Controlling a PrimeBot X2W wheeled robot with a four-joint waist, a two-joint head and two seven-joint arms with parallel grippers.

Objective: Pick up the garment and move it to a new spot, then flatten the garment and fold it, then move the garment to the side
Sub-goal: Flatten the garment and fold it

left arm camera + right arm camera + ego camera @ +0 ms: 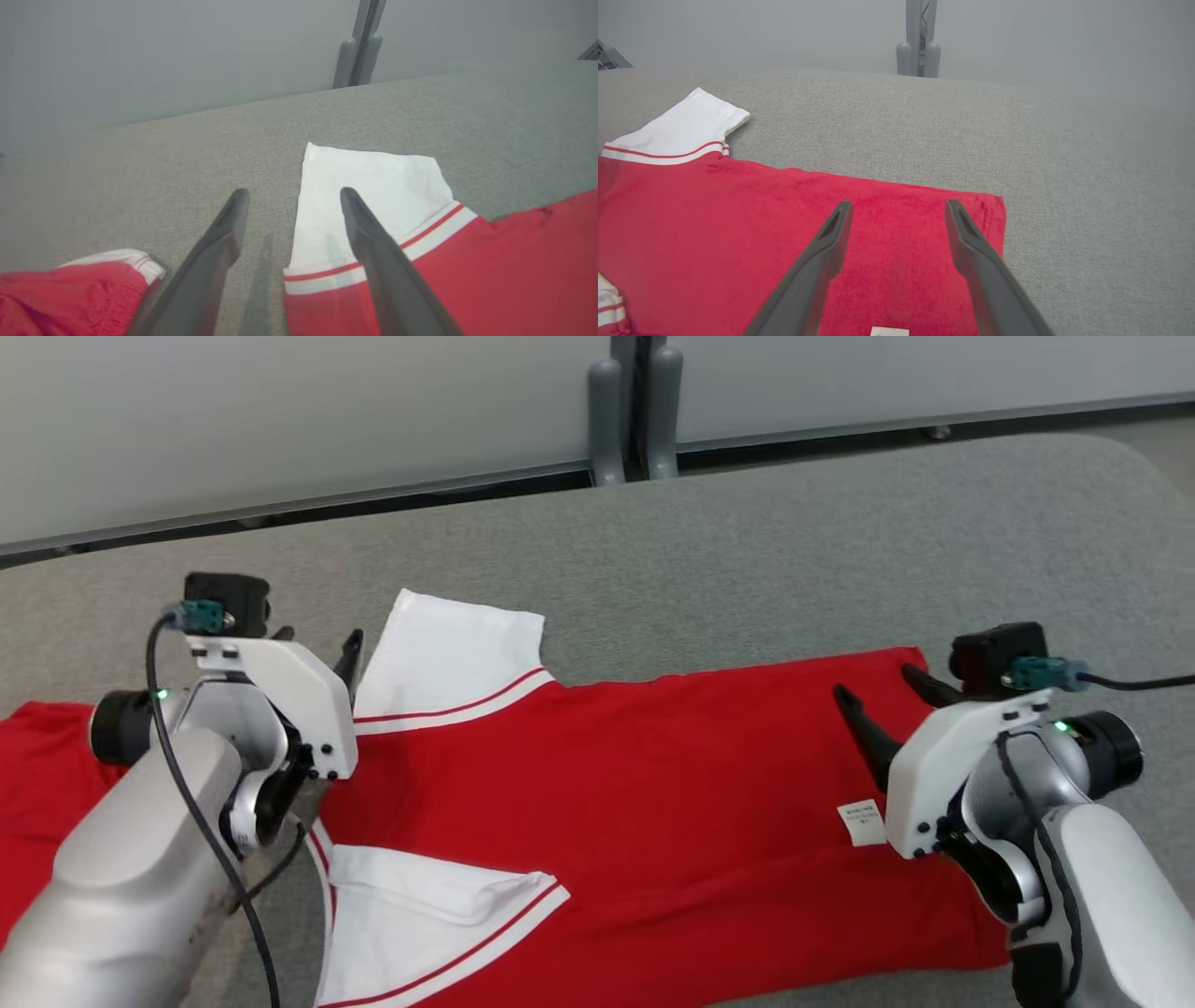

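Garment lies spread across the grey table; left jaws by its white sleeve, right jaws over the hem, both released and empty, probably poised for folding.

A laboratory or test room is suggested. A broad work surface covered with grey cloth is seen, and at twelve o'clock it is closed off by plain pale partition panels, which are joined by a grey post. Cabled robot arms are placed over it.
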